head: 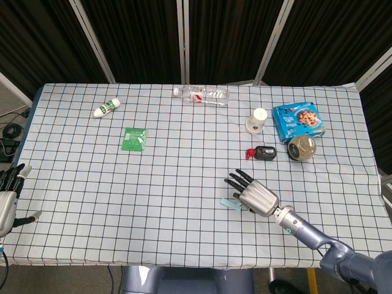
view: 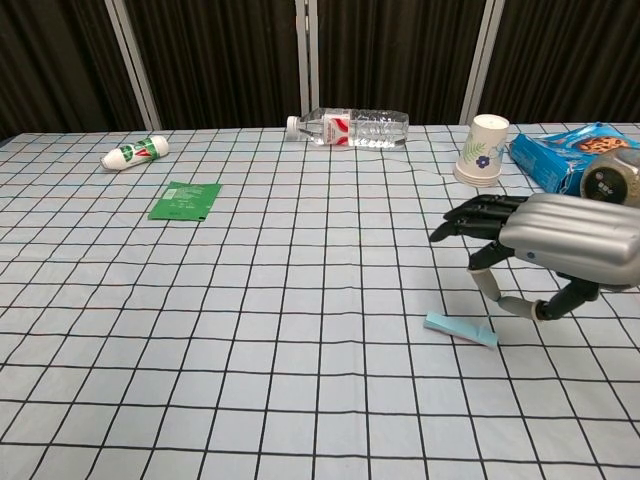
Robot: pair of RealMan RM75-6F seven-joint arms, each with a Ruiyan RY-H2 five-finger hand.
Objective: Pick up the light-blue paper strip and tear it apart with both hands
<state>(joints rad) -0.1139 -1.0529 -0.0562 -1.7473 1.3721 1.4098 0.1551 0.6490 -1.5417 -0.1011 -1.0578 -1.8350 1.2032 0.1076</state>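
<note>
The light-blue paper strip [head: 229, 203] [view: 460, 329] lies on the checked tablecloth, near the front right. My right hand [head: 254, 195] [view: 550, 245] hovers just above and to the right of it, palm down. Its thumb and one finger meet a little above the strip's right end with its raised tip between them, while the other fingers reach forward. My left hand [head: 6, 196] shows only in the head view, at the far left table edge, fingers spread and holding nothing.
At the back lie a clear water bottle [head: 202, 95] [view: 350, 127] and a small white bottle [head: 106, 108]. A green packet [head: 134, 138] is mid-left. A paper cup [head: 256, 120], blue cookie pack [head: 298, 119], jar [head: 302, 147] and small black object [head: 262, 152] stand behind the right hand.
</note>
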